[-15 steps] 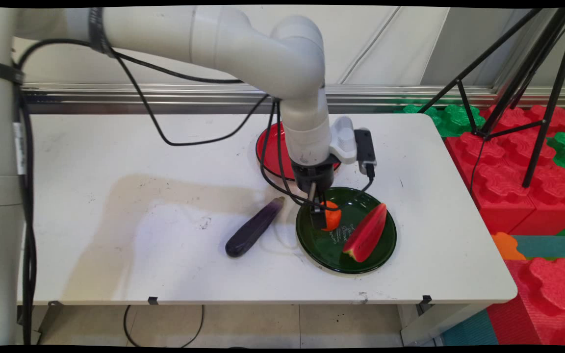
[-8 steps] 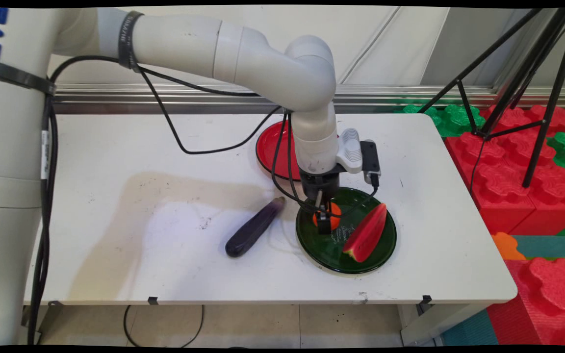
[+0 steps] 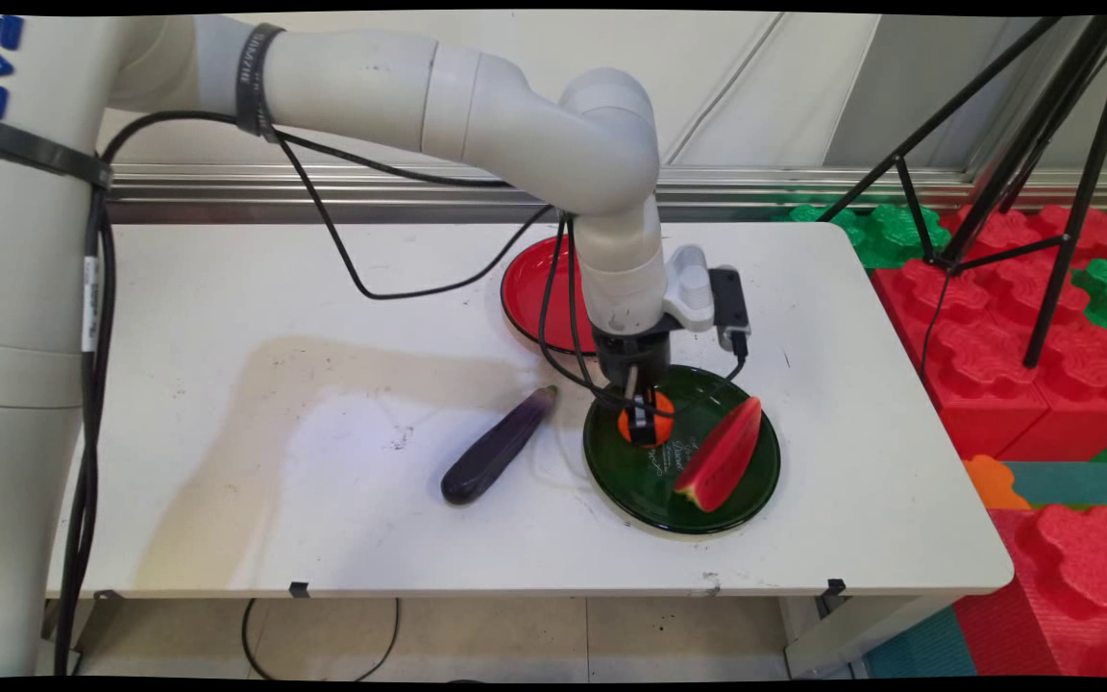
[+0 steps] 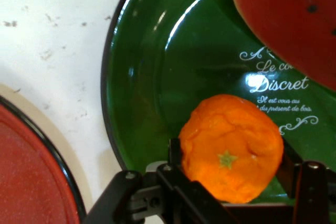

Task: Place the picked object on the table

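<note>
Near edge of the white table [image 3: 371, 538]: bare surface with a faint brownish shadow of the arm toward the left-centre.

Purple eggplant [image 3: 499, 445] lies on the table roughly mid-depth, slanted, stem end pointing toward the far right, its tip just beside the green plate's left rim, not touching as far as can be seen.

Green plate [image 3: 630, 481] sits right of centre, nearer the near edge than the far one. On it: a watermelon slice [image 3: 719, 455] along the right half, red flesh up, and an orange [image 3: 645, 423] on the far-left part of the plate. In the hand view the orange [image 4: 231, 148] rests on the plate [image 4: 152, 93], apart from the slice [image 4: 289, 19], with white lettering on the plate between them.

Gripper [image 3: 643, 426] points straight down over the plate. Fingers [image 4: 176, 153] sit against both sides of the orange, clamped on it.

Red plate [image 3: 529, 288] lies behind, just beyond the green plate's far-left rim, partly hidden by the arm; the two rims are close, with a strip of table between them.
</note>
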Controlling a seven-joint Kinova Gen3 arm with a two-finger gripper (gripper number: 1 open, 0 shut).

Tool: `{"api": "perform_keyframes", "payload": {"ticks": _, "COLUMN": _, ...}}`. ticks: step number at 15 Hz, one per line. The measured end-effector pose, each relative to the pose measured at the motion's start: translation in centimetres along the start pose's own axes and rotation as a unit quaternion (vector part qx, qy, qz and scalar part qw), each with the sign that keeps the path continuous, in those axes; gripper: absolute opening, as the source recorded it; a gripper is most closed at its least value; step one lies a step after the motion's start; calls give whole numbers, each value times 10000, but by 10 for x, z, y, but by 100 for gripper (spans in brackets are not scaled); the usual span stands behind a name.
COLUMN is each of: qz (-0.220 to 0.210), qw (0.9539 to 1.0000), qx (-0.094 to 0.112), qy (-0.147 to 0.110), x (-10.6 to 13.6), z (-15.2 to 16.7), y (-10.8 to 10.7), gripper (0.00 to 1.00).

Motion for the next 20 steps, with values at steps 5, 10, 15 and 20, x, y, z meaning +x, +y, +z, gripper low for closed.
{"api": "perform_keyframes", "payload": {"ticks": 5, "qz": -126, "qw": 9994, "qx": 169, "qy": 257, "x": -3, "z": -34, "y": -3, "gripper": 0}}
{"api": "perform_keyframes", "payload": {"ticks": 10, "qz": -268, "qw": 9966, "qx": 451, "qy": 632, "x": -21, "z": -99, "y": -9, "gripper": 0}}
{"api": "perform_keyframes", "payload": {"ticks": 15, "qz": -780, "qw": 9893, "qx": 753, "qy": 972, "x": -76, "z": -163, "y": -15, "gripper": 0}}
{"api": "perform_keyframes", "payload": {"ticks": 20, "qz": -1337, "qw": 9810, "qx": 1000, "qy": 993, "x": -142, "z": -194, "y": -10, "gripper": 0}}
